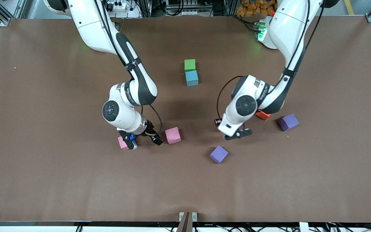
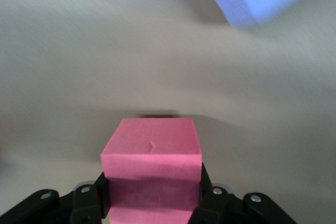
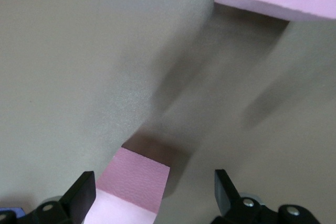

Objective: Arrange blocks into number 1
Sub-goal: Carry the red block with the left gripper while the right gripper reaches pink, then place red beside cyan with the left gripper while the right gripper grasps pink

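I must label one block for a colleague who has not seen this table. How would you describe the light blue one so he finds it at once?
Look at the brown table, midway between the two arms' bases. Two blocks touch there in a short line: the light blue block is the one nearer the front camera, the green block the farther. No other block is light blue.

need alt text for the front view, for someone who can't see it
Two white arms reach over a brown table of foam blocks. The right pincer hovers open between two pink blocks; the left pincer, gripping another pink block, hangs between two purple blocks. Green and light blue blocks touch in a column farther from the camera.
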`<state>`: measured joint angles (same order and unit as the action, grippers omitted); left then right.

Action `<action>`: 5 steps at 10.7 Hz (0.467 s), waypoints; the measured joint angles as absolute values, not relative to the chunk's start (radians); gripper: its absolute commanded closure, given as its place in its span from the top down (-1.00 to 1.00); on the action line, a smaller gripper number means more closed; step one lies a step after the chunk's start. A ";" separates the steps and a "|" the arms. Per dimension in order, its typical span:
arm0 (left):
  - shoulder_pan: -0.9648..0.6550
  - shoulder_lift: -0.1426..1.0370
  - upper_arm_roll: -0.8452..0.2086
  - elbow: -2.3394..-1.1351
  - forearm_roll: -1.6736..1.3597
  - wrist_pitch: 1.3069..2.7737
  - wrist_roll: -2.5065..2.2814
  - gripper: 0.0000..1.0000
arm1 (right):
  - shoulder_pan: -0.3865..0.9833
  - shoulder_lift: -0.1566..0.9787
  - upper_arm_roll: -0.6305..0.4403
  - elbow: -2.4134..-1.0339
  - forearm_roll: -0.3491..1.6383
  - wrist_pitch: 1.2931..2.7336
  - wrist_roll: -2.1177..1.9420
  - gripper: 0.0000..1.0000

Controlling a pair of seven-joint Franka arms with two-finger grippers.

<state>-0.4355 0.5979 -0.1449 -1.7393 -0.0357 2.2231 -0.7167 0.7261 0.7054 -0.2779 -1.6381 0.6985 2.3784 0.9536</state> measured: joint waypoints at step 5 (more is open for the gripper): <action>-0.511 0.576 -0.264 -1.792 0.006 2.219 -0.703 -1.00 | 0.725 0.721 -0.279 -1.624 0.730 2.385 0.954 1.00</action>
<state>-0.5114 0.5760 -0.2636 -1.7919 0.0063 2.2191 -0.7029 0.7253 0.7207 -0.2793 -1.6238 0.7296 2.3849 0.9536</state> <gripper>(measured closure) 0.383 0.000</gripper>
